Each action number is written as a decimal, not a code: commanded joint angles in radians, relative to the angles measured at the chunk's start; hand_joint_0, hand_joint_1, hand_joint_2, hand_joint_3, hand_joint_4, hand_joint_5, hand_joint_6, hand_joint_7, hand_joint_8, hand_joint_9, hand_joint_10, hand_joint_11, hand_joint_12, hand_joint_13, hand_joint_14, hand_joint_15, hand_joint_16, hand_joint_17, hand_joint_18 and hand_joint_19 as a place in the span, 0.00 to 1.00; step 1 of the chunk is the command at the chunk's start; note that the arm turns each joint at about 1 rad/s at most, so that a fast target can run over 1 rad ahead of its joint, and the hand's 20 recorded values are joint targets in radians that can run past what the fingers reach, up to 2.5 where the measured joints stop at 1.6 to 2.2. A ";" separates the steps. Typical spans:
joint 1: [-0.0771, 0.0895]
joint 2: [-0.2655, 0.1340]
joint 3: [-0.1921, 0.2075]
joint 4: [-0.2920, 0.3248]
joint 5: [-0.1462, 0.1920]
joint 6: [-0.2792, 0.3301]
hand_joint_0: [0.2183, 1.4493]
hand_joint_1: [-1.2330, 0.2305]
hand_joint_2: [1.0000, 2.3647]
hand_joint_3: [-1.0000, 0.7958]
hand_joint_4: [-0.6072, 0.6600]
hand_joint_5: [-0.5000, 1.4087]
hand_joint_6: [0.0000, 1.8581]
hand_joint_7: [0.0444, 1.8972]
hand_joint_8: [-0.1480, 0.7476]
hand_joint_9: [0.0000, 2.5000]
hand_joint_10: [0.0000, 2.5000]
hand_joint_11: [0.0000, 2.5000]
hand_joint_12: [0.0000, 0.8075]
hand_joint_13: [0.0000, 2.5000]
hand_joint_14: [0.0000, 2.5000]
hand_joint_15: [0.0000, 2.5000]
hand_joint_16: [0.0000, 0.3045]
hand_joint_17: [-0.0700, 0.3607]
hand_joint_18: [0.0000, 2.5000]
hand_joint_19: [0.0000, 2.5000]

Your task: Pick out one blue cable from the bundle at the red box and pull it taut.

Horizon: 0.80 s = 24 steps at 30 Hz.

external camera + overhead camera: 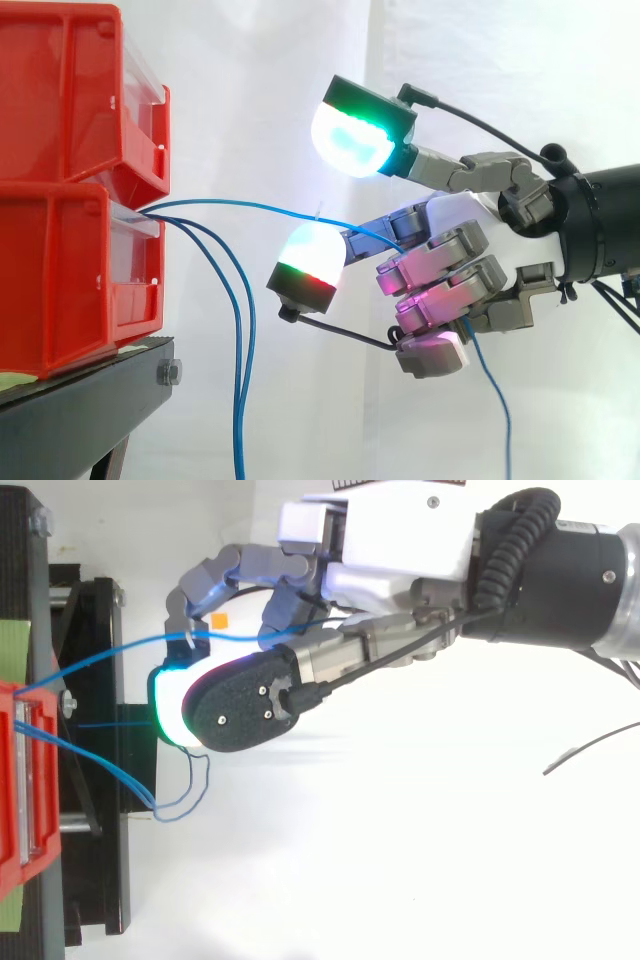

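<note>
The hand (450,215) comes in from the right and sits apart from the two stacked red bins, level with the seam between them. One blue cable (260,205) leaves the slot at the top of the lower red box (60,290). It runs right in a shallow bow (not quite a straight line) and goes in among the curled fingers (440,250), which are closed round it. Its loose tail (495,390) drops out beneath the hand and hangs down. A green-glowing pad (350,135) stands out above the cable and a white-and-red pad (308,262) below it, their glowing faces turned toward each other.

From above, the same cable (130,645) slants from the box corner to the hand (380,540), with a small white tie on it just before the fingers.

Two other blue cables (240,340) leave the same slot and sag down past the front edge of the black stand (80,400), between the stand and the hand.

There is open space in front of the white curtain (250,60) between the bin fronts and the pads. Below the hand only the tail hangs. The upper red box (60,90) juts slightly further out than the lower one.
</note>
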 commanded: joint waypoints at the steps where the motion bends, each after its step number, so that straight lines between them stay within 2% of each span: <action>1: -0.001 0.000 0.025 -0.047 0.012 -0.004 0.17 0.51 0.00 0.28 0.59 0.19 0.45 0.50 0.47 0.46 0.66 0.52 0.43 0.44 0.68 0.49 0.17 0.44 0.45 0.46; 4: -0.006 0.000 0.026 -0.061 0.021 0.000 0.18 0.51 0.00 0.28 0.59 0.19 0.45 0.50 0.46 0.45 0.75 0.52 0.41 0.43 0.70 0.50 0.17 0.43 0.44 0.46; 6: -0.006 0.000 0.028 -0.059 0.030 0.000 0.18 0.50 0.00 0.28 0.59 0.19 0.45 0.50 0.46 0.43 0.83 0.52 0.41 0.43 0.74 0.50 0.16 0.42 0.44 0.46; 8: -0.006 0.000 0.028 -0.059 0.041 0.002 0.19 0.50 0.00 0.28 0.59 0.19 0.45 0.50 0.46 0.43 0.83 0.53 0.41 0.43 0.75 0.50 0.16 0.42 0.44 0.47; 9: -0.007 -0.001 0.028 -0.059 0.093 0.008 0.19 0.50 0.00 0.28 0.59 0.19 0.45 0.50 0.46 0.42 0.89 0.51 0.42 0.42 0.80 0.50 0.16 0.42 0.44 0.47; 10: -0.009 0.000 0.029 -0.059 0.102 0.010 0.19 0.50 0.00 0.28 0.59 0.19 0.45 0.50 0.47 0.42 0.95 0.52 0.41 0.41 0.84 0.49 0.16 0.42 0.45 0.48; 11: -0.009 0.000 0.029 -0.059 0.102 0.010 0.19 0.50 0.00 0.28 0.58 0.19 0.45 0.50 0.46 0.41 0.96 0.52 0.41 0.40 0.87 0.49 0.16 0.42 0.45 0.48; 12: -0.012 -0.001 0.028 -0.062 0.123 0.013 0.19 0.50 0.00 0.28 0.59 0.19 0.45 0.49 0.47 0.41 0.99 0.52 0.42 0.40 0.93 0.48 0.16 0.41 0.46 0.51; 14: -0.015 0.000 0.028 -0.064 0.142 0.016 0.19 0.50 0.00 0.28 0.58 0.19 0.45 0.50 0.46 0.40 1.00 0.51 0.42 0.38 0.99 0.49 0.16 0.41 0.47 0.55; 15: -0.021 0.000 0.029 -0.064 0.162 0.020 0.19 0.50 0.00 0.28 0.59 0.19 0.45 0.50 0.46 0.40 1.00 0.52 0.42 0.38 1.00 0.49 0.16 0.41 0.48 0.58; 19: -0.030 0.000 0.029 -0.064 0.171 0.022 0.22 0.51 0.00 0.28 0.58 0.18 0.45 0.51 0.45 0.38 1.00 0.52 0.41 0.36 1.00 0.50 0.14 0.39 0.51 0.66; 24: -0.035 0.000 0.028 -0.059 0.173 0.020 0.25 0.50 0.00 0.28 0.57 0.18 0.46 0.51 0.44 0.38 1.00 0.53 0.39 0.36 1.00 0.51 0.12 0.36 0.52 0.71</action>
